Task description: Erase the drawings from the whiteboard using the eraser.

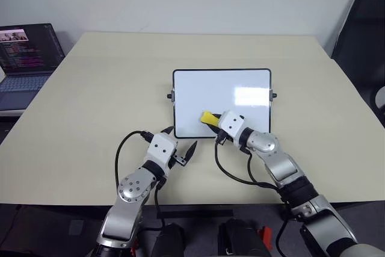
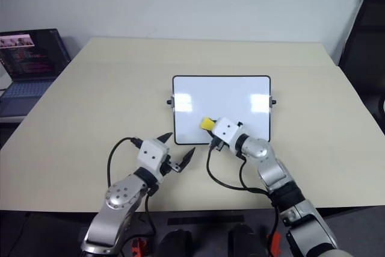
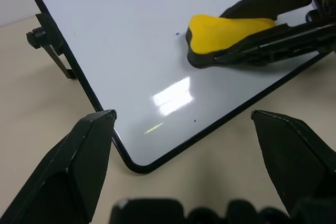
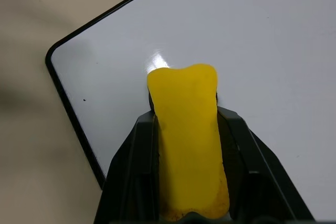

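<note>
Pale beige surface (image 1: 90,106), wide, running far to a white wall. Laptop (image 1: 27,58) with lit screen at far left, off the surface edge.

Whiteboard (image 1: 240,88) lies flat at centre, black-framed, rounded corners, small knobs on left and right sides. Its face reads almost blank; two tiny dark specks near the near-left corner, no drawings that can be made out.

Right tool (image 1: 212,120) reaches in from near right, over the near edge of the board, fingers clamped on the eraser (image 4: 186,145). Eraser is yellow with a black base, base down on the board, left of centre near the near edge.

Left tool (image 1: 180,147) sits on the near side of the board's near-left corner, fingers (image 3: 79,166) spread wide, empty, just clear of the frame.
</note>
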Motion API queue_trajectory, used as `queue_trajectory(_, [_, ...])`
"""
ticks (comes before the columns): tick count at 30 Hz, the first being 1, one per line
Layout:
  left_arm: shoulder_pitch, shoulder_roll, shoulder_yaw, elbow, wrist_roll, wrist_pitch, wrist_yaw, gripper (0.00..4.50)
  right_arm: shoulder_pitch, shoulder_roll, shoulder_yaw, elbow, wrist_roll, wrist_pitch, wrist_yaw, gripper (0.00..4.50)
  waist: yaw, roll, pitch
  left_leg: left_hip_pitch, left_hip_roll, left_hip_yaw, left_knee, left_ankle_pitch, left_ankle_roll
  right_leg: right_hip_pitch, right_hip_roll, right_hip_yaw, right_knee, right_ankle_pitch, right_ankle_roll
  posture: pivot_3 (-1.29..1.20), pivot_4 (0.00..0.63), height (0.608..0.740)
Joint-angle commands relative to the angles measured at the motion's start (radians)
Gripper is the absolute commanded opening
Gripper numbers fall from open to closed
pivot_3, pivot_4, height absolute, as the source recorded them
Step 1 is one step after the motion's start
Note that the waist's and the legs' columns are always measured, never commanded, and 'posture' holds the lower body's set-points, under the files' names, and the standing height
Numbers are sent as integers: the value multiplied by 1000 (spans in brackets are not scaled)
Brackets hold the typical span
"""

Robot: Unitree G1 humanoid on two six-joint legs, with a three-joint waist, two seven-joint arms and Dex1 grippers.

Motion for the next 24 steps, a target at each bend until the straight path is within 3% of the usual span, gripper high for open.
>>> queue_trajectory(1, [-18,-5,-3,-40,-10,-8,0,4500,-76,-7,-94,89,-32,-15,-132,1130,1,0,0,0,0,0,0,1,1,0,0,0,0,0,0,0,150,740])
queue_trajectory(6, [-26,-6,-8,-33,-12,-9,-5,4500,-84,17,-73,90,-27,-52,-116,1130,5,0,0,-2,-1,1,0,1,2,0,-1,0,-2,0,1,0,150,740])
queue_trajectory(14, [-27,-5,-5,-31,-13,-10,-2,4500,69,-22,12,-38,-5,8,99,1130,3,0,0,-3,1,1,-1,1,2,-1,-1,1,-3,2,5,0,150,740])
queue_trajectory(24, [-57,-4,-9,-7,-16,-19,-10,4500,20,-8,-119,-90,43,31,-2,1130,5,0,0,-2,0,1,0,1,2,-1,-1,0,-2,3,5,0,150,740])
